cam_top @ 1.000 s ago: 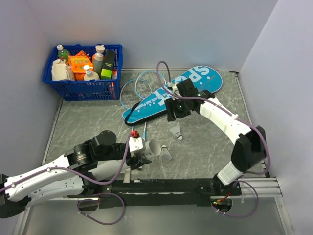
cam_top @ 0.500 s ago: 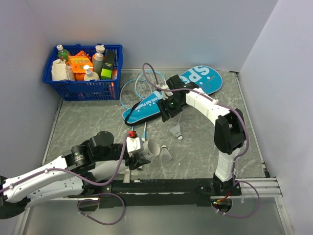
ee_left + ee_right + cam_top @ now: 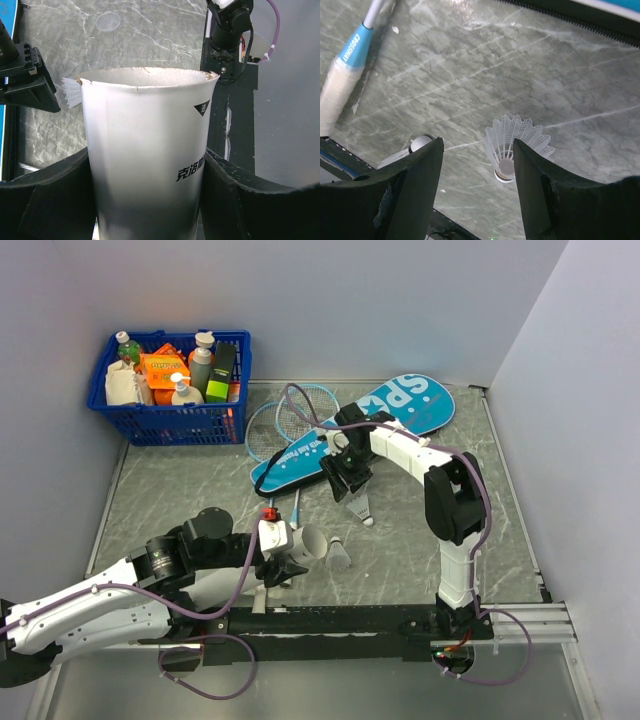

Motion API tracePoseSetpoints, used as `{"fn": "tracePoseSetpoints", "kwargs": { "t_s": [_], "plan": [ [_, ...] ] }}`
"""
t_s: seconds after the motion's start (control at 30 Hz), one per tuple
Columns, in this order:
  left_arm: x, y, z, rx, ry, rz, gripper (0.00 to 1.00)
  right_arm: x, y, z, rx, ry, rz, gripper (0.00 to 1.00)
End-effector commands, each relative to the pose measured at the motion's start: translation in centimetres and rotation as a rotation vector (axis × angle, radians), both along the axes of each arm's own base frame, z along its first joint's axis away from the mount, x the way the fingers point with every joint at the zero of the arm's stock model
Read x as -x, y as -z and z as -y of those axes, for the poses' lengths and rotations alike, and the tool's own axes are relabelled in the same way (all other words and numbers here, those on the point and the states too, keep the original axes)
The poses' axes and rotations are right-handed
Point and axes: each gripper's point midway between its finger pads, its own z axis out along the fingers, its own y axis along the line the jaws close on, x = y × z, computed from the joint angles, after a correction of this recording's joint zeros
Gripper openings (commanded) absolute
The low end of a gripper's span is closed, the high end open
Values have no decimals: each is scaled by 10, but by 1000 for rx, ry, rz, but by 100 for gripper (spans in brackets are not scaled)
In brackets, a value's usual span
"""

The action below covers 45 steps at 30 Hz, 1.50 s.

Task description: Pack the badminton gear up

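Note:
My left gripper [image 3: 293, 552] [image 3: 150, 195] is shut on a white shuttlecock tube [image 3: 312, 541] [image 3: 147, 150], held on its side well above the table's front. One white shuttlecock [image 3: 340, 556] [image 3: 72, 93] lies just past the tube's mouth. A second shuttlecock [image 3: 362, 508] [image 3: 517, 142] lies on the table, cork toward the front. My right gripper [image 3: 345, 483] [image 3: 477, 145] hovers open over it, and it sits close to the right finger. The teal bag [image 3: 365, 430] [image 3: 620, 4] lies behind. Two light-blue rackets [image 3: 285, 415] lie partly under it, one handle [image 3: 345, 80] showing.
A blue basket [image 3: 170, 380] of bottles and packets stands at the back left. Walls close in at the back and on both sides. The black base rail [image 3: 340, 622] runs along the near edge.
My right gripper has moved down, closer to the second shuttlecock. The left arm and its tube have stayed put.

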Motion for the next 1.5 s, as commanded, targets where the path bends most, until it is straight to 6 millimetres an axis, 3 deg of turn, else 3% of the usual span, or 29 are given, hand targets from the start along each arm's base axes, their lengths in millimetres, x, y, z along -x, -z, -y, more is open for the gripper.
{"fn": "tracePoseSetpoints", "kwargs": {
  "t_s": [0.0, 0.27, 0.47, 0.57, 0.77, 0.93, 1.03, 1.2, 1.37, 1.47],
  "plan": [
    [7, -19, 1, 51, 2, -60, 1, 6, 2, 11, 35, 26, -11, 65],
    [9, -18, 2, 49, 14, -66, 1, 11, 13, 30, 50, 114, -46, 62],
    [10, -18, 2, 50, 18, -66, 1, 14, 11, 43, 48, 173, -36, 59],
    [9, -17, 2, 48, 16, -69, 1, 17, 8, 49, 49, 198, -33, 49],
    [9, -15, 3, 41, 16, -73, 1, 21, 4, 54, 39, 229, -33, 2],
    [8, -14, 4, 40, 10, -75, 1, 21, -2, 54, 12, 250, -15, 0],
    [5, -14, 4, 43, -4, -74, 1, 14, -23, 51, -36, 302, 54, 0],
    [-5, -7, 8, 28, -65, -107, 1, 13, -86, 44, -184, 389, 225, 0],
    [-16, 3, 15, -1, -126, -149, 1, 36, -162, 33, -400, 395, 406, 0],
    [-21, -5, 18, 28, -156, -161, 1, 57, -201, 30, -534, 389, 481, 0]
  ]
}}
